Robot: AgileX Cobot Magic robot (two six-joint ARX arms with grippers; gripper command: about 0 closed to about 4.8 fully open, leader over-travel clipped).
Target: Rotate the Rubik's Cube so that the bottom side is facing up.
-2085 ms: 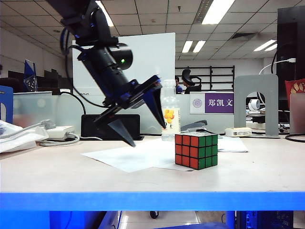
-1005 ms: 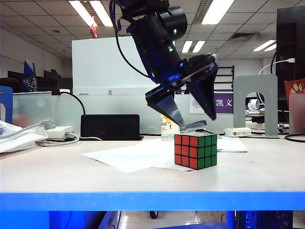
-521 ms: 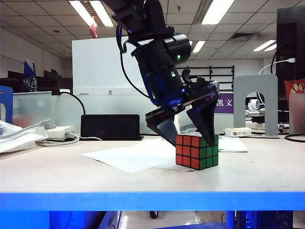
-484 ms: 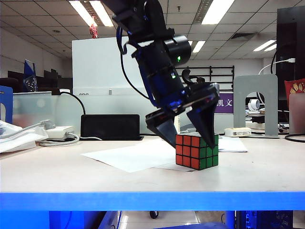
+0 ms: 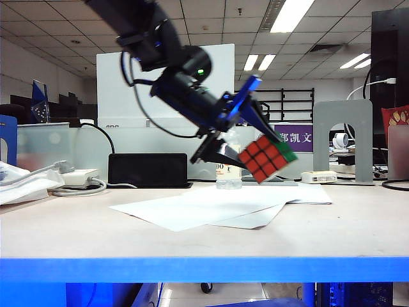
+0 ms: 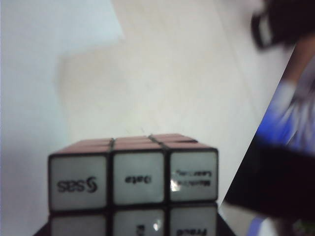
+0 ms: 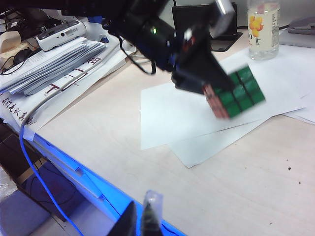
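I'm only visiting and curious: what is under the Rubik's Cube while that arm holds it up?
Only air, then white paper sheets on the table. The left gripper holds the Rubik's Cube tilted, covering part of it.

Bright ceiling lights, blurred wrist views

Glossy plastic Rubik's Cube [image 5: 267,158]; matt white paper sheets [image 5: 204,208] on a smooth, pale table [image 5: 77,233].

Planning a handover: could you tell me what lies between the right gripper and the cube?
Right wrist view: bare table and paper sheets. The right gripper sits over the table's front edge; the left gripper holds the cube aloft.
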